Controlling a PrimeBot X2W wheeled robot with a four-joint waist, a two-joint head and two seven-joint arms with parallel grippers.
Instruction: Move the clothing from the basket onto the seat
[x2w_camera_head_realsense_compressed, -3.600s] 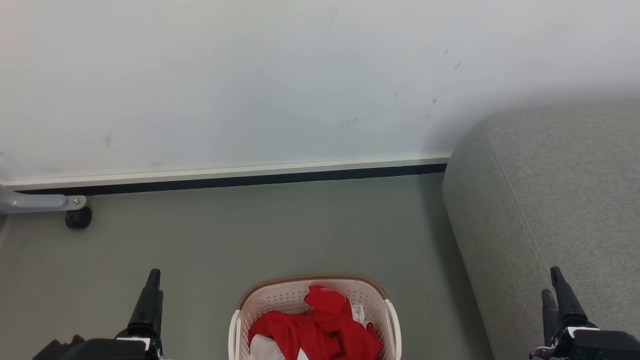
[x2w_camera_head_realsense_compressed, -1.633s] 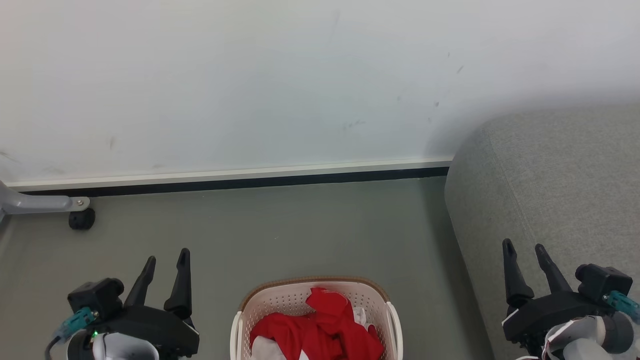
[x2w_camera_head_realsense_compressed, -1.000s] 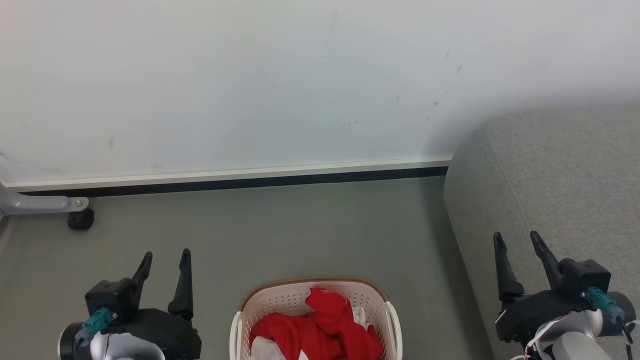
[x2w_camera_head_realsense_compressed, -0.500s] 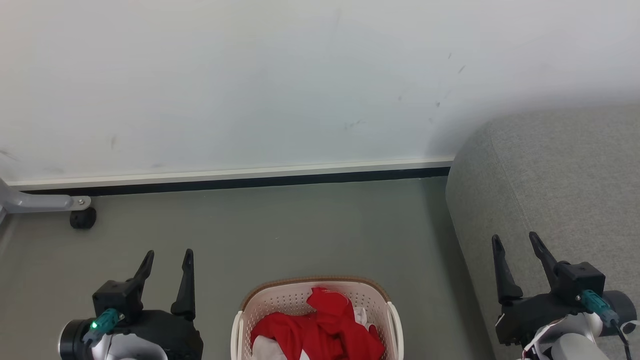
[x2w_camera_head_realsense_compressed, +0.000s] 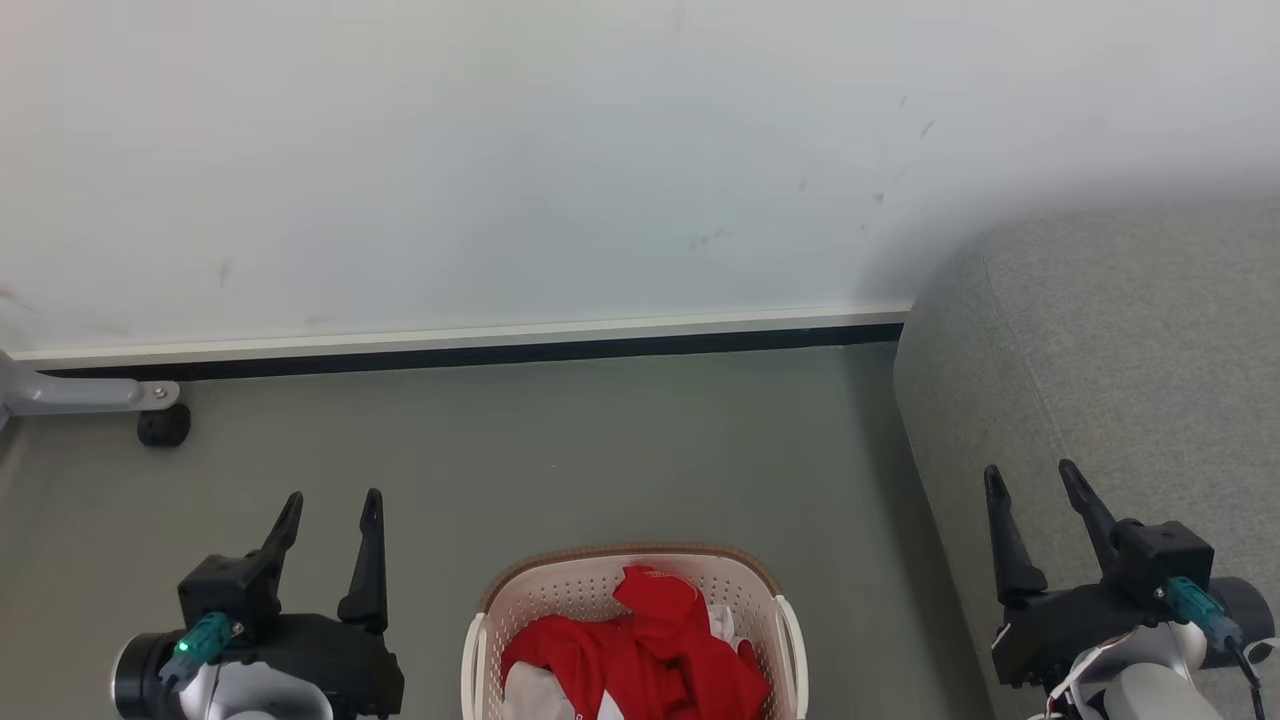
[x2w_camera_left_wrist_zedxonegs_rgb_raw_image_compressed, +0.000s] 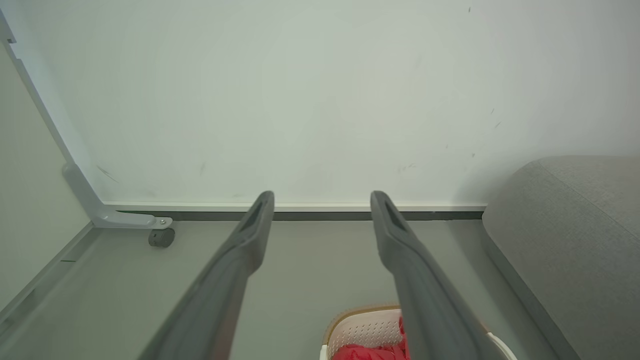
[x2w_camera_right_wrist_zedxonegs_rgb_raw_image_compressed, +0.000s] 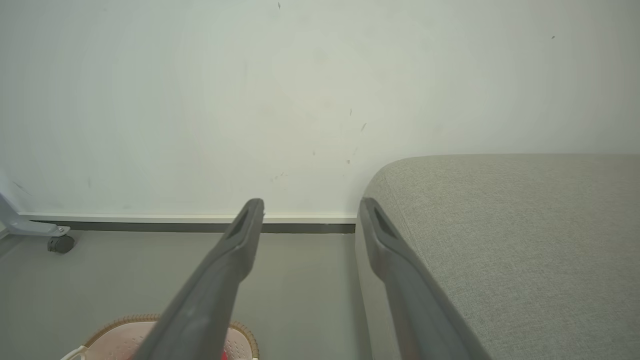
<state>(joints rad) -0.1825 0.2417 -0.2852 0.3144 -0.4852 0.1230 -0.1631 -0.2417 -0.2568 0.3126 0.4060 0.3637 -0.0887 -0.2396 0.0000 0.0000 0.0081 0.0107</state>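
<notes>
The red clothing (x2w_camera_head_realsense_compressed: 640, 655) with white patches lies crumpled in the cream basket (x2w_camera_head_realsense_compressed: 520, 600) with its brown rim, on the floor at the bottom centre of the head view. The grey seat (x2w_camera_head_realsense_compressed: 1120, 350) rises at the right. My left gripper (x2w_camera_head_realsense_compressed: 331, 501) hangs open to the left of the basket, nothing between its fingers. Over the seat's near edge my right gripper (x2w_camera_head_realsense_compressed: 1030, 474) is open too. In the left wrist view the basket (x2w_camera_left_wrist_zedxonegs_rgb_raw_image_compressed: 357, 332) and a bit of red clothing (x2w_camera_left_wrist_zedxonegs_rgb_raw_image_compressed: 372, 352) peek past that open gripper (x2w_camera_left_wrist_zedxonegs_rgb_raw_image_compressed: 322, 197). The right wrist view has its gripper (x2w_camera_right_wrist_zedxonegs_rgb_raw_image_compressed: 310, 205) open, the seat (x2w_camera_right_wrist_zedxonegs_rgb_raw_image_compressed: 525, 225) and the basket rim (x2w_camera_right_wrist_zedxonegs_rgb_raw_image_compressed: 115, 322).
A pale wall with a white and black baseboard (x2w_camera_head_realsense_compressed: 480, 345) runs behind the grey floor. A grey metal leg with a black caster (x2w_camera_head_realsense_compressed: 160, 425) stands at the far left, also in the left wrist view as a caster (x2w_camera_left_wrist_zedxonegs_rgb_raw_image_compressed: 161, 237).
Both grippers, open 3.6 s ago, stayed open and the wrists turned. Over the last second the arms barely move; the whole picture has shifted slightly, so the camera moved.
</notes>
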